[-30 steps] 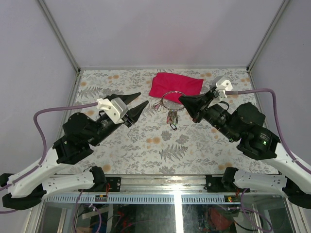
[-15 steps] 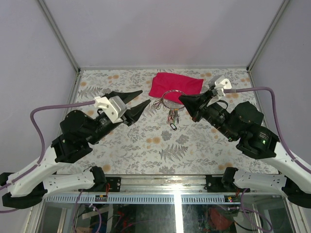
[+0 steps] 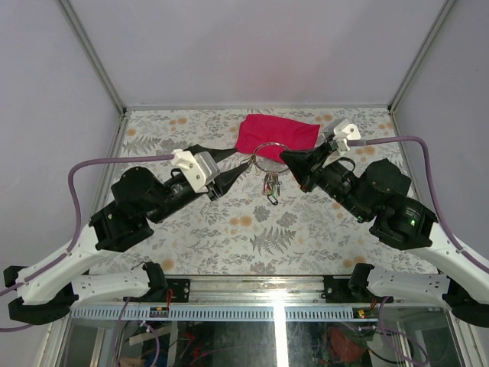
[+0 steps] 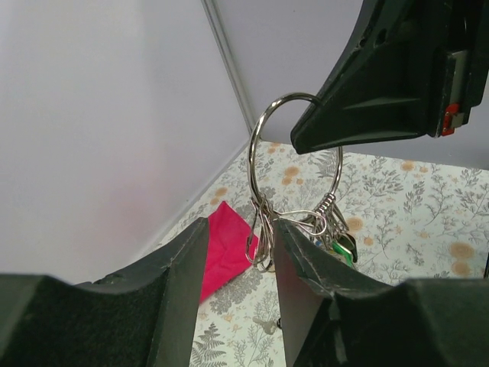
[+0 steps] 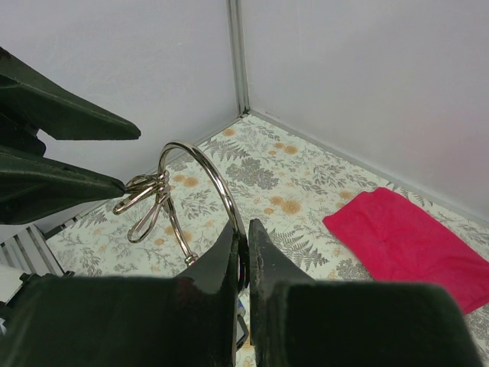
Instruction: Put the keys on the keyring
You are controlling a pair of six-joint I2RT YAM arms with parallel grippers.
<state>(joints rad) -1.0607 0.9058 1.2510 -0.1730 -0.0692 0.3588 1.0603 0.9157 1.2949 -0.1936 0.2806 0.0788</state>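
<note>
Progress looks well along: right tool (image 5: pixel 244 225) is pinched shut on the keyring (image 4: pixel 252 149), holding it upright above the worktop (image 3: pixel 252 229). Left tool (image 4: pixel 241 225), jaws apart, straddles small wire loops (image 4: pixel 260 238) at the keyring's lower left, gripping nothing clearly. Keys (image 4: pixel 340 241) hang bunched from the keyring's bottom. Whether any lies loose beneath, I cannot tell. Beyond the keyring lies a cloth (image 3: pixel 275 131).

Showing no legible text, label, brand, number or sign anywhere; tags on the keys (image 4: pixel 341 243) appearing too small and blurred for reading.
</note>
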